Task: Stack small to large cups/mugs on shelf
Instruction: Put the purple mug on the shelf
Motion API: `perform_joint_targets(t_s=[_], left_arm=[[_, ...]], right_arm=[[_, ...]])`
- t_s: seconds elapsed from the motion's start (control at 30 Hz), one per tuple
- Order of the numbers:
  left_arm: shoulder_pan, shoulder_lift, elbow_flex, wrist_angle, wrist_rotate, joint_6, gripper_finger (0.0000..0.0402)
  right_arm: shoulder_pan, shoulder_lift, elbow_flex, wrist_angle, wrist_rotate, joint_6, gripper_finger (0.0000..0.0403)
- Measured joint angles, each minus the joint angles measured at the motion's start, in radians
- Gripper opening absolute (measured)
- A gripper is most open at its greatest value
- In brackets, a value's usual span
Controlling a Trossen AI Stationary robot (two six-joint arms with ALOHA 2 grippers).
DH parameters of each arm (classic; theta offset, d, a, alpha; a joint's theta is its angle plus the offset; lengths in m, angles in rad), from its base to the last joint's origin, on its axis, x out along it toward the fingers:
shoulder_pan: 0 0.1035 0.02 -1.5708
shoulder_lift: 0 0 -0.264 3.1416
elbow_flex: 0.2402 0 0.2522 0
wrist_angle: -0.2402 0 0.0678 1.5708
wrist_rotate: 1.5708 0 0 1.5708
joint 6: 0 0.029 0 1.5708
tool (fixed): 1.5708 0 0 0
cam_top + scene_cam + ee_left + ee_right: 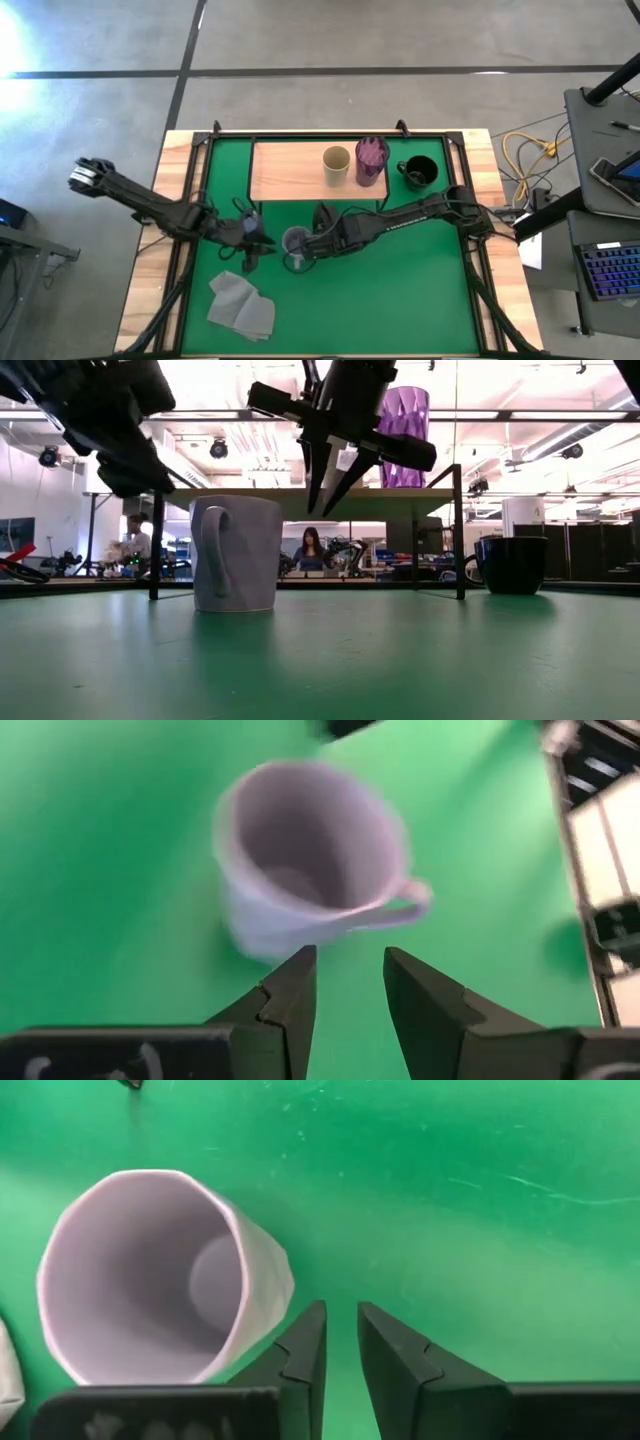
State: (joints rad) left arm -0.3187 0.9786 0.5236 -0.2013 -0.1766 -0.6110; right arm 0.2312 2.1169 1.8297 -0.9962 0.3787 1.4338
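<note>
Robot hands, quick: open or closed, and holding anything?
Left hand: open, holding nothing, beside the lavender-grey mug.
Right hand: open, holding nothing, also beside that mug.

Overhead, table-level and both close wrist views share the lavender-grey mug [295, 240].

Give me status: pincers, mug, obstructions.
Both pincers empty, left and right flanking grey mug on mat. Tan cup, tumbler on shelf. Nothing blocking.

Sat mid-mat: lavender-grey mug [295, 240], left gripper [252, 243] and right gripper [304, 250] flanking. Two cups lined the shelf [285, 170] toward its right end.
</note>
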Motion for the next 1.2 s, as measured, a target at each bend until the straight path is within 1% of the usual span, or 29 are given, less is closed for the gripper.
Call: perform_joint_targets(t_s=[0.13, 0.23, 0.33, 0.43, 0.57, 0.63, 0.8, 0.97, 1.07, 1.2], left_arm=[[0.056, -0.002, 0.001, -0.033, 0.019, -0.159, 0.0105], [0.097, 0.021, 0.049, -0.074, 0.029, -0.219, 0.0105], [0.125, 0.05, 0.143, -0.208, 0.009, -0.243, 0.0105], [0.138, 0.102, 0.266, -0.358, 0.009, -0.225, 0.0105], [0.143, 0.222, 0.409, -0.565, -0.014, -0.304, 0.0105], [0.143, 0.285, 0.45, -0.613, -0.012, -0.324, 0.0105], [0.143, 0.393, 0.522, -0.609, -0.005, -0.325, 0.0105], [0.143, 0.438, 0.571, -0.585, -0.017, -0.325, 0.0105], [0.152, 0.468, 0.574, -0.592, -0.022, -0.325, 0.0105], [0.153, 0.506, 0.566, -0.587, 0.007, -0.325, 0.0105]], right_arm=[[0.024, -0.001, 0.012, -0.003, 0.0, 0.014, 0.0099], [0.049, -0.001, 0.034, -0.038, 0.016, 0.053, 0.0131], [0.08, -0.003, 0.066, -0.138, 0.041, 0.109, 0.0159], [0.114, -0.003, 0.099, -0.249, 0.046, 0.164, 0.018], [0.161, -0.007, 0.119, -0.324, 0.046, 0.241, 0.0195], [0.184, -0.007, 0.123, -0.34, 0.058, 0.28, 0.0198], [0.249, -0.007, 0.123, -0.352, 0.096, 0.38, 0.0199], [0.313, -0.008, 0.119, -0.369, 0.106, 0.471, 0.0199], [0.346, -0.008, 0.118, -0.371, 0.124, 0.525, 0.0199], [0.378, -0.008, 0.117, -0.392, 0.129, 0.567, 0.0199]])
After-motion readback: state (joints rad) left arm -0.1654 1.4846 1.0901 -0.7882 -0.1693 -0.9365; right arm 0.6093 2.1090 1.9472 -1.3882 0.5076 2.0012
